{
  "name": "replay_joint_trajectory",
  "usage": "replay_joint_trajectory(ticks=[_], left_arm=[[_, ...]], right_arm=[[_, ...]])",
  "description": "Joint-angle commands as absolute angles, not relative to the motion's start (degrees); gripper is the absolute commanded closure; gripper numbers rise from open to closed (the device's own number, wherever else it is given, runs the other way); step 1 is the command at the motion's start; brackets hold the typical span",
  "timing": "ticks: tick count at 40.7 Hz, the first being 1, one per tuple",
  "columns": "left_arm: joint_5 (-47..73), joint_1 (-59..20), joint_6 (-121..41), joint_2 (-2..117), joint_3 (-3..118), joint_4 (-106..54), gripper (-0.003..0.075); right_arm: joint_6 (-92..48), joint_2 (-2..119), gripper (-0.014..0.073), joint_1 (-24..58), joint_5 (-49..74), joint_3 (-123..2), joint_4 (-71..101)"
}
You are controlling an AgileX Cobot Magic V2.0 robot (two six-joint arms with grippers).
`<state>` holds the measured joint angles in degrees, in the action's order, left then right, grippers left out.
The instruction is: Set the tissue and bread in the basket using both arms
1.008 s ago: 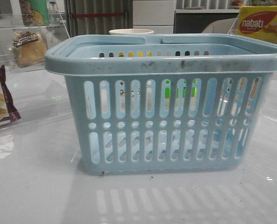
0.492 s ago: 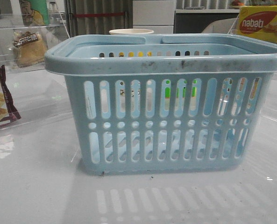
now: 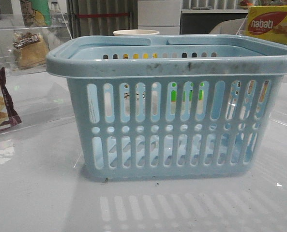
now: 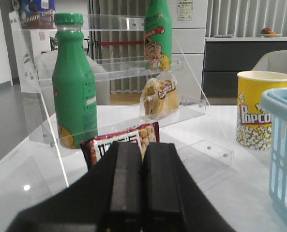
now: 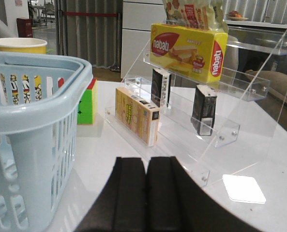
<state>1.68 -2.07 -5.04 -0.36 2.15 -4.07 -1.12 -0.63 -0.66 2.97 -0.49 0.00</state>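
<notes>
The light-blue basket (image 3: 172, 104) stands in the middle of the table and looks empty; it also shows in the left wrist view (image 4: 283, 145) and the right wrist view (image 5: 32, 125). The bread (image 4: 158, 96), a wrapped golden-brown bun, leans on the lower step of a clear acrylic shelf on the left (image 3: 29, 48). The tissue (image 5: 203, 110), a black pack, stands on the clear shelf on the right; a second similar pack (image 5: 160, 87) stands beside it. My left gripper (image 4: 143, 151) is shut and empty, short of the bread. My right gripper (image 5: 145, 164) is shut and empty, short of the tissue. Neither gripper shows in the front view.
Two green bottles (image 4: 74, 87) and a maroon-edged cracker bag (image 4: 124, 144) stand at the left shelf. A yellow popcorn cup (image 4: 262, 108) is behind the basket. The Nabati box (image 5: 189, 48), a beige carton (image 5: 136, 115) and a colour cube (image 5: 86, 101) are at the right shelf.
</notes>
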Motion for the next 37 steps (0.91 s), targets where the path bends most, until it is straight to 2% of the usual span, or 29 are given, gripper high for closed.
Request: replay_joint_trajectory(ticks=[1, 10, 23, 28, 37], left_arm=[[-3.32, -2.03, -4.77, -1.03, 7.90, -4.25, 0.0629], [3.14, -2.03, -4.77, 3.23, 20.39, -4.16, 0.0629], [19.77, -2.03, -4.77, 19.55, 39.39, -4.04, 0.0629], [25.79, -2.03, -4.77, 25.60, 43.42, -4.04, 0.0629], [28.88, -2.03, -4.77, 32.78, 42.54, -4.24, 0.0629]], right_arm=[[-1.44, -1.51, 0.0536, -0.90, 0.00, -7.29, 0.00], [-1.44, 3.08, 0.0536, -0.90, 8.36, -21.15, 0.00], [-1.44, 17.21, 0.0536, -0.90, 23.62, -39.56, 0.00], [-1.44, 22.75, 0.0536, -0.90, 29.14, -42.26, 0.00], [-1.44, 31.19, 0.0536, -0.90, 34.88, -41.86, 0.00]])
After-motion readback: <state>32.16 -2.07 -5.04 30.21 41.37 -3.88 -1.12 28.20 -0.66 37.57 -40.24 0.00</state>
